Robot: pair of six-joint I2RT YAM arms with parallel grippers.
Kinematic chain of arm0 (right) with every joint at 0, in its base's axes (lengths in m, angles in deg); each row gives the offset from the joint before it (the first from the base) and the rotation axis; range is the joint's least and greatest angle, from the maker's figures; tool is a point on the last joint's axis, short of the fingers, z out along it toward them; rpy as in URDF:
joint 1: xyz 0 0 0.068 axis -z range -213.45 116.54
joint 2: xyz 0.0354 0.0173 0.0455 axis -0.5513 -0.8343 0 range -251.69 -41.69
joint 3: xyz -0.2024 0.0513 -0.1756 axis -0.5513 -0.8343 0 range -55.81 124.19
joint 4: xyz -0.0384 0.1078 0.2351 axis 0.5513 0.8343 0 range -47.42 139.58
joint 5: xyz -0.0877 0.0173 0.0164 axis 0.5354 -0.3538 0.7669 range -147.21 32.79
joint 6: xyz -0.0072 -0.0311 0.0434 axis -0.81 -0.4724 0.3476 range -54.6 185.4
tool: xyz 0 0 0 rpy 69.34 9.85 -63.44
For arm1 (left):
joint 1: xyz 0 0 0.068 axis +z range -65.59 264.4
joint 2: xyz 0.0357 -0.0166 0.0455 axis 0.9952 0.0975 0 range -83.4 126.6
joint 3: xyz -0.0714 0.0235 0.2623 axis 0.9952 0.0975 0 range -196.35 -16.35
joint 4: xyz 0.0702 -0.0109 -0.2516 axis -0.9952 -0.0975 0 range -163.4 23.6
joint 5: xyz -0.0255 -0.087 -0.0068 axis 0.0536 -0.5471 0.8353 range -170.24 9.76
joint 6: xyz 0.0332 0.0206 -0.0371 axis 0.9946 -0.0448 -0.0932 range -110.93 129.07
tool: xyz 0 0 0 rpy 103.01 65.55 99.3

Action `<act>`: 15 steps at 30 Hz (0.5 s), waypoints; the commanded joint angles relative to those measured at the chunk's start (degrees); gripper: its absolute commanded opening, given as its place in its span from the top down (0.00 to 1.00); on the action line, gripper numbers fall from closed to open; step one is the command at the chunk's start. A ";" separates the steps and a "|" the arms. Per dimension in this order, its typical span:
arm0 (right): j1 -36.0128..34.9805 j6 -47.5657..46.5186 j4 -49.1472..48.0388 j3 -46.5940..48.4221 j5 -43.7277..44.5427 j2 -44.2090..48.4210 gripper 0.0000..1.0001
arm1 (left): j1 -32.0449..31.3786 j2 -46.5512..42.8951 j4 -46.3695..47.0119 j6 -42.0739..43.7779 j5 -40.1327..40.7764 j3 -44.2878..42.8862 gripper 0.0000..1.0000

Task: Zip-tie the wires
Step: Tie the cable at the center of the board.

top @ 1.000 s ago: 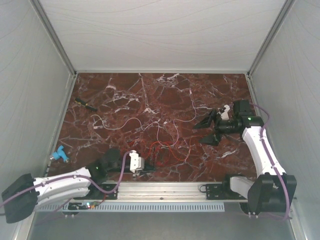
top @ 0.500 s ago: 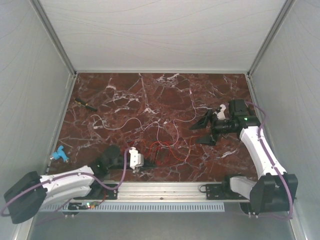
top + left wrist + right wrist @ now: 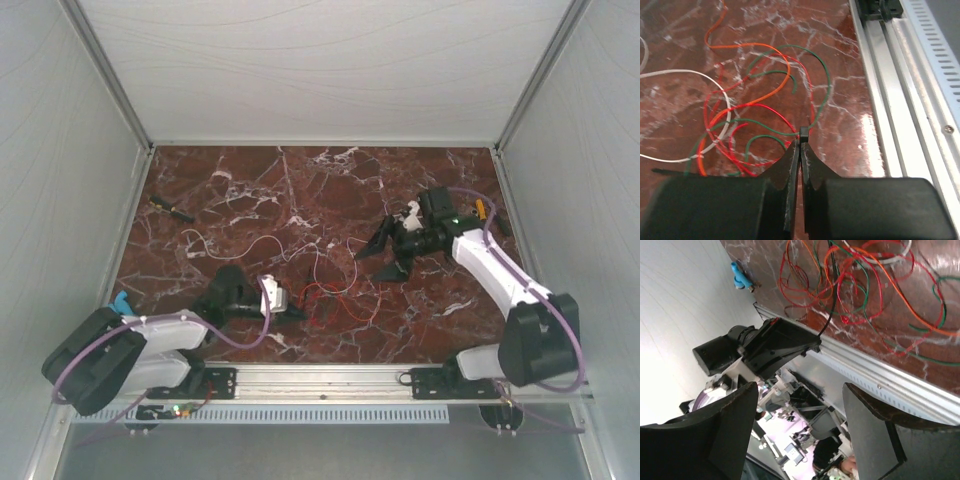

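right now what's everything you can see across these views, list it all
table: 1, red-brown marble, fills the floor of the cell
wires: loose tangle, red, orange, green and white, middle of the table
zip tie: 1, black, pinched in the left end effector
screwdriver: 1, yellow and black, far left
blue item: 1, blue, left edge
left end effector: 1, black, shut on the zip tie
right end effector: 1, black, open, just right of the tangle

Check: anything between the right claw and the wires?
Nothing visible. Only bare table separates the open right claw from the wires. The left claw, shut on the zip tie, sits on the tangle's opposite side, not in the path.
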 commanded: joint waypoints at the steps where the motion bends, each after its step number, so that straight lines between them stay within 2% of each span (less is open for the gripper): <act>1: -2.16 -1.43 -4.30 6.58 4.75 -5.20 0.35 | 3.65 0.35 -4.41 9.43 -8.92 -6.33 1.00; 8: -3.95 -1.47 -5.35 11.08 6.54 -10.47 0.36 | 7.43 0.35 -14.35 14.28 -12.84 -12.17 1.00; 15: -5.77 -0.95 -7.49 9.40 6.13 -11.91 0.36 | 8.95 9.86 -20.74 23.50 -19.58 -16.84 1.00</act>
